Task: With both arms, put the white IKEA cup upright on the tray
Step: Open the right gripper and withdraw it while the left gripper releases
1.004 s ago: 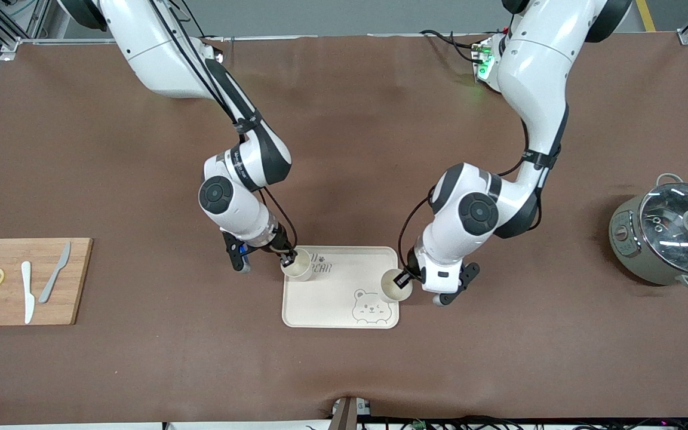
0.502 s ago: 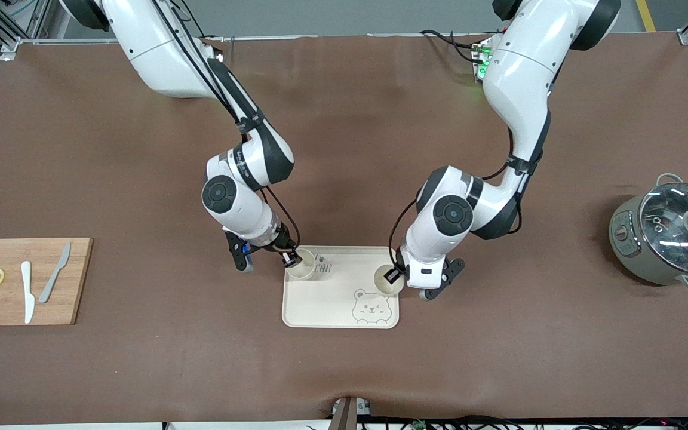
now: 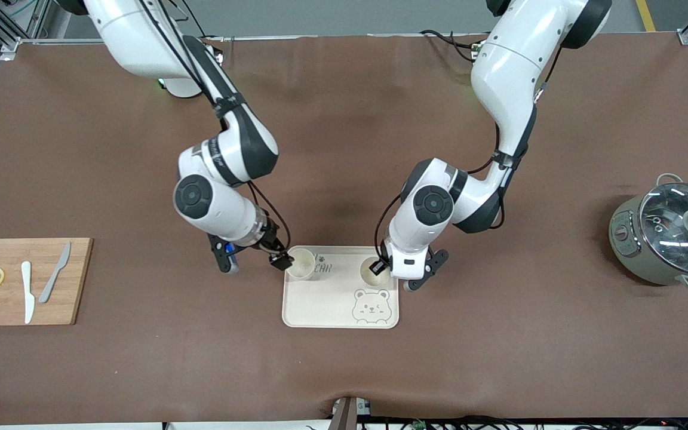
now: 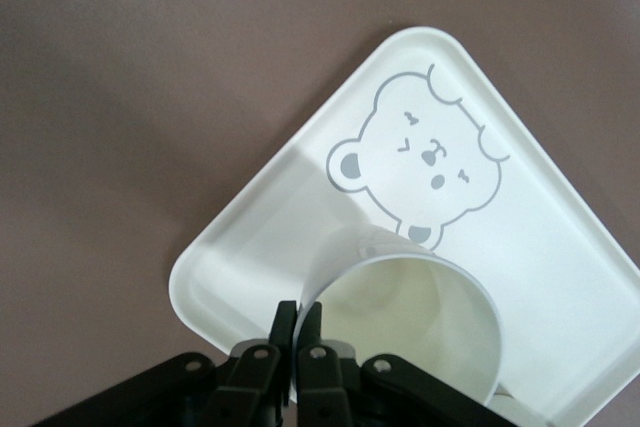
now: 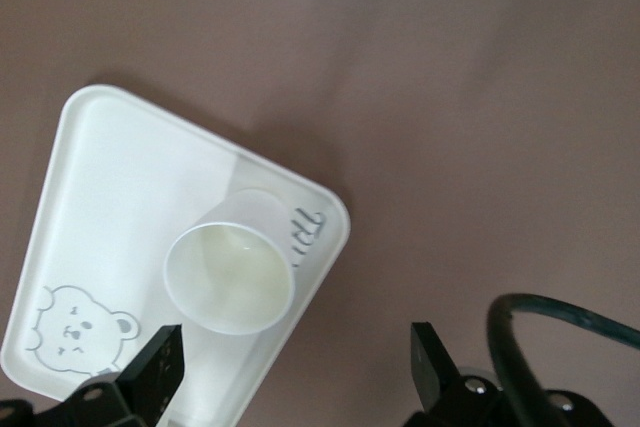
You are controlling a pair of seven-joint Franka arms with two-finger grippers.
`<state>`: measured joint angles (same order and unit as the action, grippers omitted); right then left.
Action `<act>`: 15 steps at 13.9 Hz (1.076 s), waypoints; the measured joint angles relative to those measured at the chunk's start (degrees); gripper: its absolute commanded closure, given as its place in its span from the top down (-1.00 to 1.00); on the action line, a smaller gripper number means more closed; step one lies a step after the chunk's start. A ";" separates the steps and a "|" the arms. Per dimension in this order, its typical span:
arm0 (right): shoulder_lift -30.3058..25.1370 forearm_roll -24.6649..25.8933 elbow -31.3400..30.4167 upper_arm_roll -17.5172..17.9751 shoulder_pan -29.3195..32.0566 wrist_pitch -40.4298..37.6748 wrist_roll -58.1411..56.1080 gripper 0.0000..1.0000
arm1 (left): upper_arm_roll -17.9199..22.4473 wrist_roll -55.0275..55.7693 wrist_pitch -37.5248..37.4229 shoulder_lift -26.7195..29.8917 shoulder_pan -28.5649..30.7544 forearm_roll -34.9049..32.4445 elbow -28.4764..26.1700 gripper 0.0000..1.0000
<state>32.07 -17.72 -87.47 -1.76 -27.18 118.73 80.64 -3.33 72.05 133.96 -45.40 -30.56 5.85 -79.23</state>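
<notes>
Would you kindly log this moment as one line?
left hand: shut on white plastic cup over cream rectangular bear tray | right hand: open, beside second white cup upright on tray

1. The table [image 3: 344, 370] has a smooth, flat brown top with a straight front edge.
2. Above the table's top edge runs a strip of grey floor [image 3: 332, 15].
3. Silver metal frame posts [image 3: 6, 42] stand at the table's two top corners.
4. A yellow floor line [image 3: 645, 15] crosses the grey strip near the post at the left arm's end of the table.
5. Black cables [image 3: 445, 39] trail onto the table's top edge.
</notes>
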 measured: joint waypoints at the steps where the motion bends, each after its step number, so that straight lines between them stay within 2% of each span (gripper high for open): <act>1: -0.64 0.01 2.10 -0.03 1.46 -6.54 -0.49 1.00 | 0.00 0.00 -0.02 -0.09 -0.06 0.00 -0.03 -0.83; 2: -1.24 0.01 4.00 -0.05 2.89 -11.65 -1.83 1.00 | 0.05 0.00 -0.02 -0.28 -0.05 -0.01 -0.07 -0.79; 3: -1.93 0.01 5.11 -0.06 4.15 -14.97 -3.79 1.00 | 0.10 0.00 -0.02 -0.53 -0.05 -0.09 -0.09 -0.59; 4: -2.68 0.02 5.76 -0.09 5.31 -17.80 -5.44 1.00 | 0.11 0.00 -0.02 -0.76 -0.04 -0.36 -0.10 -0.01; 5: -3.61 0.07 6.10 -0.19 6.39 -20.31 -6.18 1.00 | 0.12 0.00 -0.02 -0.92 -0.04 -1.06 -0.09 0.90; 6: -4.83 0.28 6.28 -0.49 7.22 -21.93 -6.53 1.00 | 0.11 0.00 -0.02 -0.99 -0.05 -1.89 -0.10 1.00; 8: -7.78 2.03 6.34 -1.14 7.91 -24.35 -6.63 1.00 | 0.12 0.00 0.01 -1.00 -0.05 -2.89 -0.01 1.00; 10: -10.25 6.88 6.46 -1.05 7.84 -25.70 -7.19 1.00 | 0.20 -0.01 0.02 -0.95 0.01 -4.14 0.43 1.00; 12: -12.36 12.13 6.97 -0.69 7.33 -25.78 -12.69 1.00 | 0.27 -0.04 0.01 -0.48 0.36 -5.54 1.11 1.00; 15: -13.97 13.66 9.54 -0.86 7.18 -30.62 -19.79 1.00 | 0.48 -2.39 -2.97 1.86 0.76 -6.47 1.41 1.00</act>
<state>18.09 -4.06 -77.94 -2.62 -20.00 88.11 60.85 -2.85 69.67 130.99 -43.54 -29.80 -0.61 -77.82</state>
